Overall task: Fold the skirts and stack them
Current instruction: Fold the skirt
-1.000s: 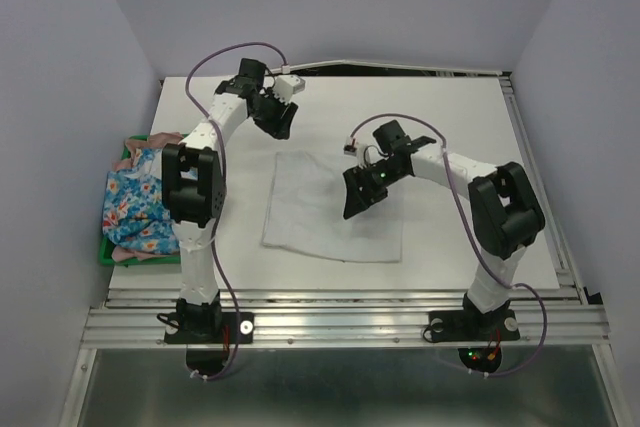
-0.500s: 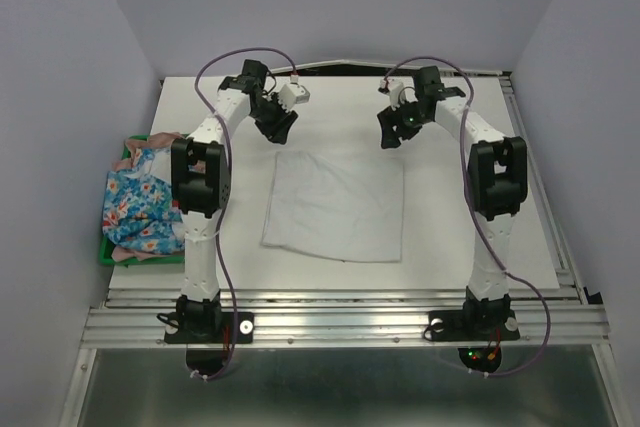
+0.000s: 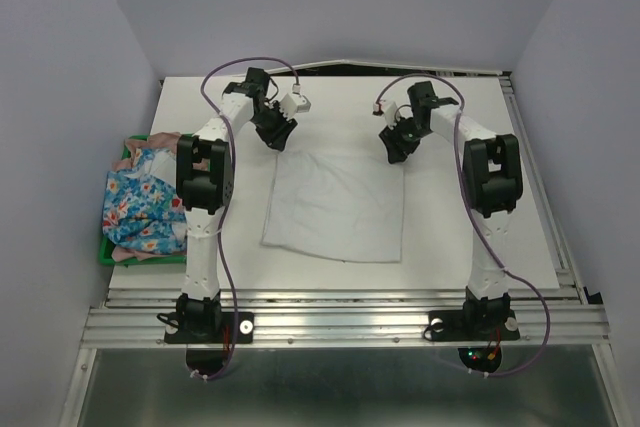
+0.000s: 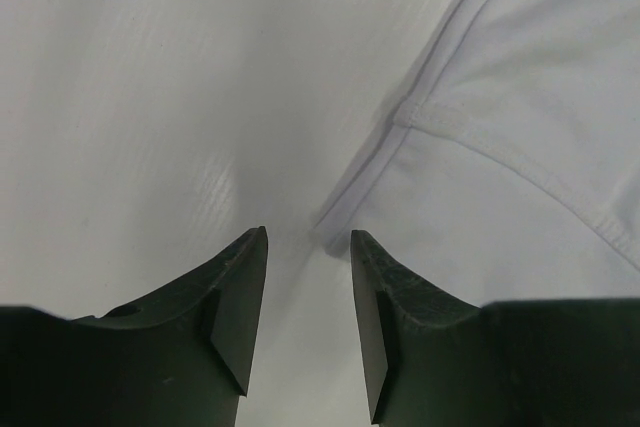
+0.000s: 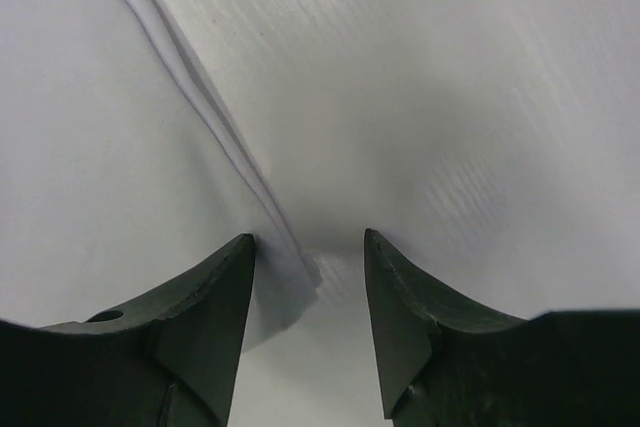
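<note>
Skirts first: from above, the white skirt [image 3: 335,209] lies spread flat in the middle of the table [image 3: 340,107]. The blue skirt [image 3: 135,209] and pink skirt [image 3: 137,143] sit heaped in the tray [image 3: 103,255] at the left edge. My left gripper [image 3: 277,133] hangs over the white skirt's far left corner and my right gripper [image 3: 393,145] over its far right corner. In the left wrist view the gripper is spread and empty, and the corner tip [image 4: 335,219] lies just ahead of the gap between its fingers. In the right wrist view the jaws are likewise apart and hold nothing, and the other corner [image 5: 295,282] pokes in between them from the left side. I judge this cloth thin, light and limp. It will drape rather than hold shape, and it may slide on the smooth table if dragged. The stitched hem [image 4: 445,47] looks the firmest part, so I'd pinch each far corner right at it, low enough to catch every layer, then lift both evenly.
</note>
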You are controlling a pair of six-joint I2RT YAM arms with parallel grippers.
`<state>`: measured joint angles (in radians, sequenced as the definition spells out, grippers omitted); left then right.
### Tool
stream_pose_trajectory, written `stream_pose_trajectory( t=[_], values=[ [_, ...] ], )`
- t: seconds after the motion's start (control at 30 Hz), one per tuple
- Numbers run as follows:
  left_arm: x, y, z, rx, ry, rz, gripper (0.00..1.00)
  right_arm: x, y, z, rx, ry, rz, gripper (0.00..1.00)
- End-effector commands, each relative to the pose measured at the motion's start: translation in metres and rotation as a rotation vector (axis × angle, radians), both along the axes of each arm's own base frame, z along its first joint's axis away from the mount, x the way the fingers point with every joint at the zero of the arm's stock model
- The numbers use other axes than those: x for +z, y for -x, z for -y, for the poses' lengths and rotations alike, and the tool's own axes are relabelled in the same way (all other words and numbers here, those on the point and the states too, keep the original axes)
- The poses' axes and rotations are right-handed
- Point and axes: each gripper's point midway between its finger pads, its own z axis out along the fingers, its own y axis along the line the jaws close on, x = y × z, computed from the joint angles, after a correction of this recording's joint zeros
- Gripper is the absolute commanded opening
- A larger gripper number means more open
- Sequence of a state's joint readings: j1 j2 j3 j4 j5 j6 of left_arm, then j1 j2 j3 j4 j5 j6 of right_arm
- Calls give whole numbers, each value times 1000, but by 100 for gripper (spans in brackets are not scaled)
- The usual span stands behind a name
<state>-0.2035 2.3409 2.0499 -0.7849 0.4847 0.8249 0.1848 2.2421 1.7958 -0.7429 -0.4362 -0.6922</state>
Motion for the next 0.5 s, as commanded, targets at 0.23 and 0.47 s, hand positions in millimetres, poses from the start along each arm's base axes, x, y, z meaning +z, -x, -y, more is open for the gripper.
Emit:
stream_pose_trajectory(
  t=[0.23,0.47],
  values=[
    [0,12,2,-55,12,-27,50,15,10,2,61,24,27,49],
    [17,11,16,-76,98,3,54,20,2,-1,63,16,29,5]
  ],
)
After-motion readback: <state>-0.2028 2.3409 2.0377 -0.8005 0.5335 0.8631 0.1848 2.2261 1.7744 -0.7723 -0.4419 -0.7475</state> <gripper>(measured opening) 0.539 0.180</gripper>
